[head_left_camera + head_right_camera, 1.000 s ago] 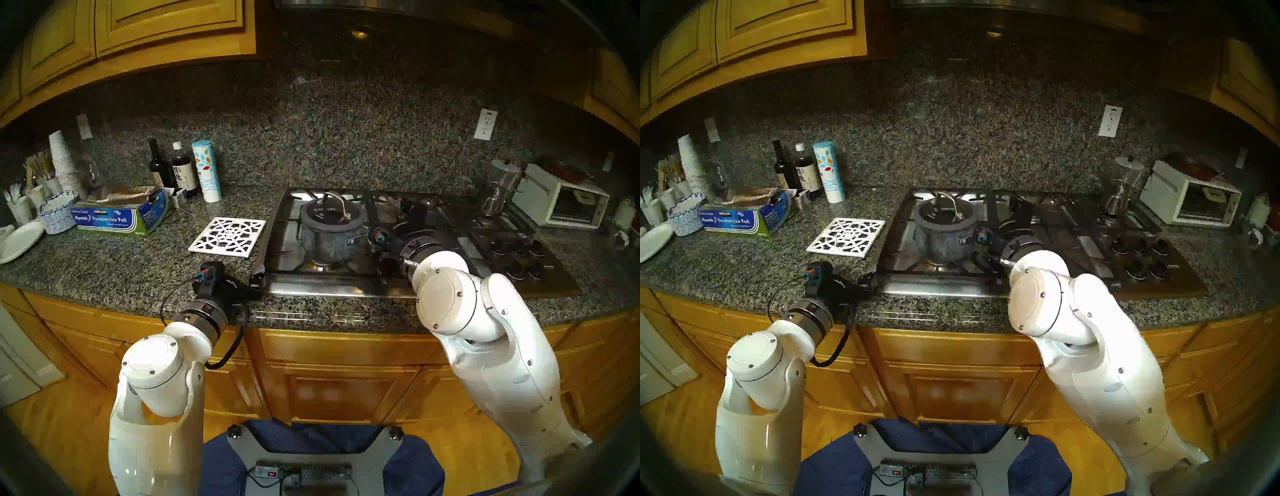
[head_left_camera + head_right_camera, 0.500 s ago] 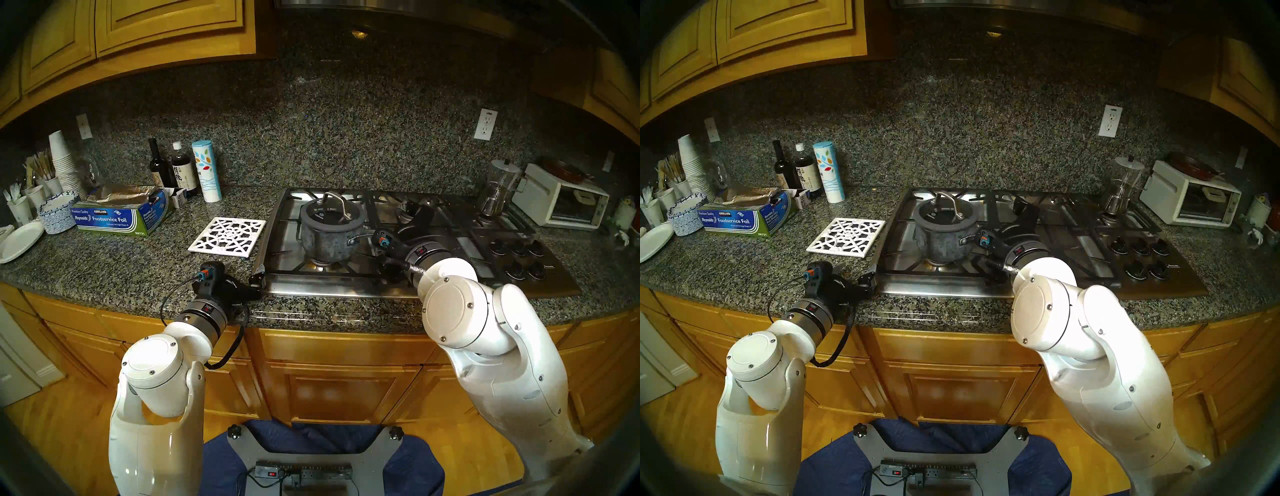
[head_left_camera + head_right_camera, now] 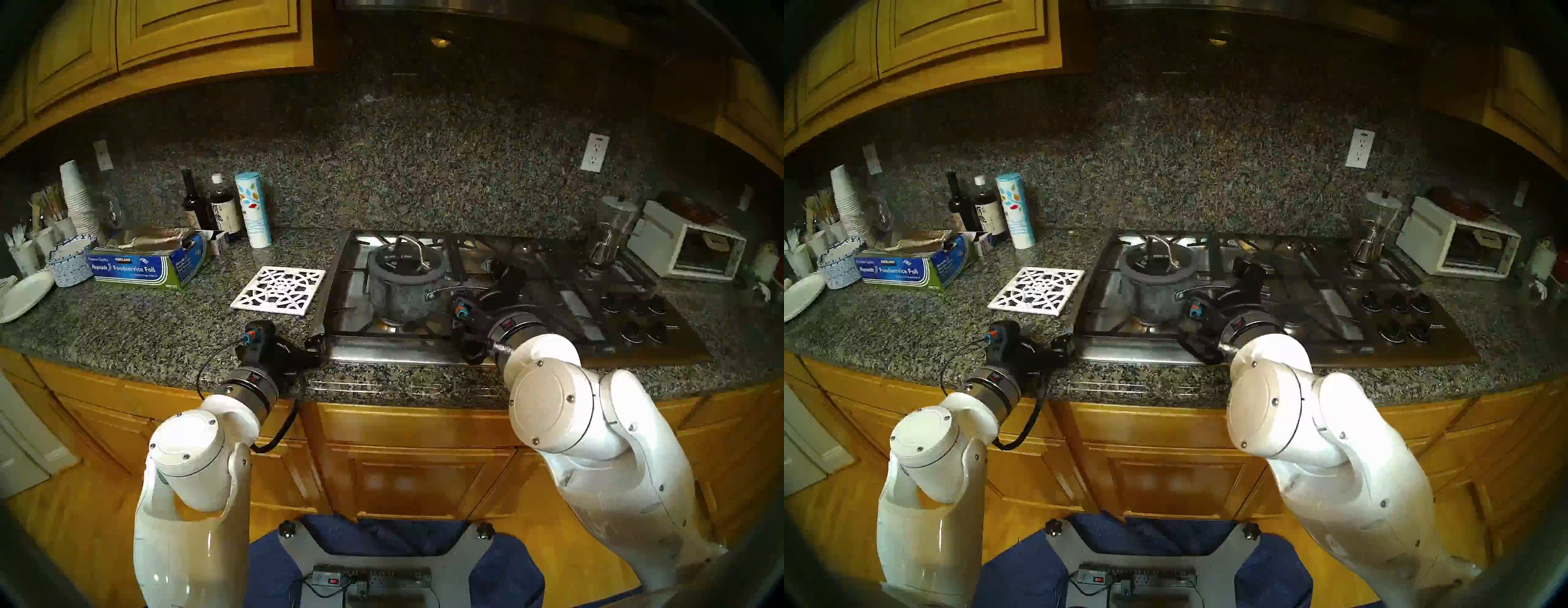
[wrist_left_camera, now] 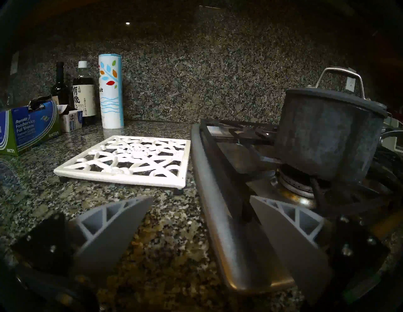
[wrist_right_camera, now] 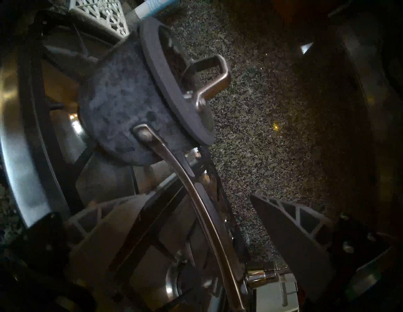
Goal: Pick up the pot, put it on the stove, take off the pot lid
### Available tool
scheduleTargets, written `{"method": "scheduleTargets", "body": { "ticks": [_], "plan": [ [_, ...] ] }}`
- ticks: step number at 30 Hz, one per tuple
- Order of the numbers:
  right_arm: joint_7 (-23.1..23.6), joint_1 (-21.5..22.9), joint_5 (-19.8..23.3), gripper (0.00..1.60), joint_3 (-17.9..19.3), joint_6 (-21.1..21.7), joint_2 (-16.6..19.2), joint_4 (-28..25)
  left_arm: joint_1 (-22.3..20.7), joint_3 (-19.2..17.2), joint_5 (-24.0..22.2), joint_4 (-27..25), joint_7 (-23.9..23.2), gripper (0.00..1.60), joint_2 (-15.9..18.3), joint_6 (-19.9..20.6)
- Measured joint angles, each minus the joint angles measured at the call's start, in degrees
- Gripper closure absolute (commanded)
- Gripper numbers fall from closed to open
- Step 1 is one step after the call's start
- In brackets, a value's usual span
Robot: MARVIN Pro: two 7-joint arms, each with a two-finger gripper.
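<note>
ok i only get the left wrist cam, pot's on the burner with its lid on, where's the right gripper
observer: the right gripper is open at the pot, whose long handle runs between its fingers, unclamped.
operator: which way does that handle point
observer: in the head view it points to the robot's right, over the middle of the stove.
operator: anything else over on that side
observer: black knobs sit at the stove's front right, well apart from the pot.
</note>
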Motion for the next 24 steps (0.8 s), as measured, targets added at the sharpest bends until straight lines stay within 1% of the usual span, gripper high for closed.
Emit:
{"method": "scheduleTargets", "body": {
  "ticks": [11, 24],
  "plan": [
    [-1.06, 1.83, -2.14, 0.0, -1.05, 1.57, -1.28, -0.14, -0.01, -0.06, 0.19, 0.04, -0.2, 0.0, -0.17, 0.01],
    [-2.14, 1.95, -4.52, 0.0, -2.59, 3.98, -2.0, -0.18, -0.03, -0.17, 0.39, 0.09, -0.43, 0.0, -0.38, 0.03]
  ]
}}
